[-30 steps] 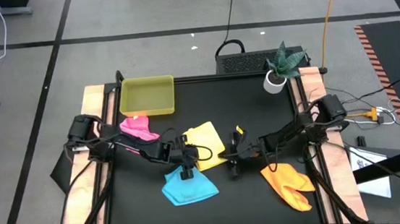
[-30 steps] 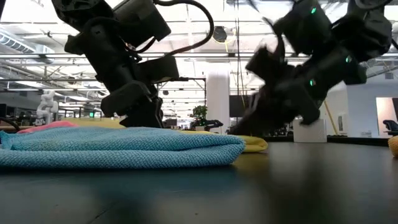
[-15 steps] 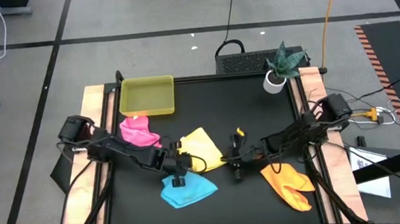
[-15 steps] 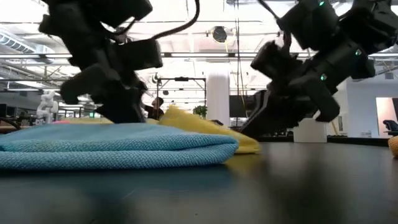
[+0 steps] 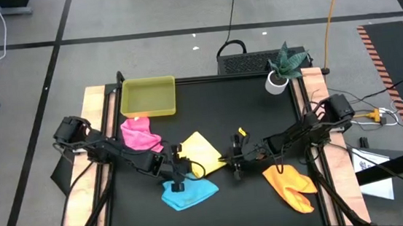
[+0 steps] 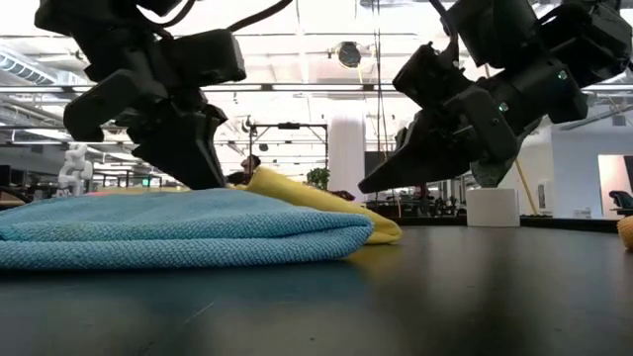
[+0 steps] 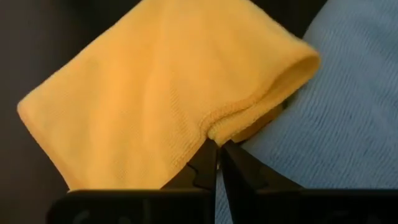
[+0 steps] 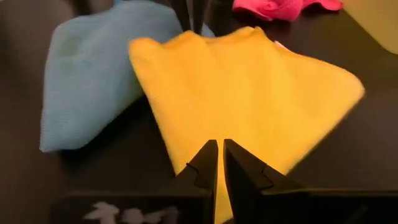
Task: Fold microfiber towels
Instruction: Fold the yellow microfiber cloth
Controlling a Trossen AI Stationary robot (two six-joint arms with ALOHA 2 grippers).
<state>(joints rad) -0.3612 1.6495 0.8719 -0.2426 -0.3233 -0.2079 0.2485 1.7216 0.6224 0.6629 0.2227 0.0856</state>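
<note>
Left hand (image 7: 217, 154) seemingly clenched on yellow towel (image 5: 203, 152).

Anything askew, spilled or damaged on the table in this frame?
Nothing damaged or spilled. The yellow towel overlaps the blue towel, pinched at one edge by the left end effector. Pink towel and orange towel lie crumpled, unfolded.

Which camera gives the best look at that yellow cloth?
The right wrist view: the yellow towel takes up the middle of it. From above it looks small; the low view sees only an edge; the left wrist view shows a large part.
</note>
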